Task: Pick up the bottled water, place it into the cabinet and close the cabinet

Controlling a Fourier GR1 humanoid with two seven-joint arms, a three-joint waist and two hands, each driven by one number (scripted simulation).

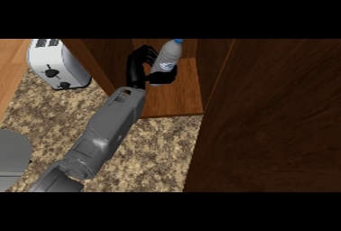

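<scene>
The clear water bottle (167, 53) with a blue cap stands nearly upright inside the open cabinet, over the wooden shelf (178, 97). My left hand (138, 63) is shut on it: fingers curl round its left side and the thumb wraps its base, hiding the bottom. Whether the bottle rests on the shelf I cannot tell. The left forearm (110, 126) stretches up from the lower left. The cabinet door (266, 117) hangs open at the right. My right hand does not show.
A white toaster (57, 63) sits at the back left on the speckled stone counter (153, 149). The cabinet's left wall (100, 63) stands beside my wrist. A rounded grey shape (13, 155) fills the left edge.
</scene>
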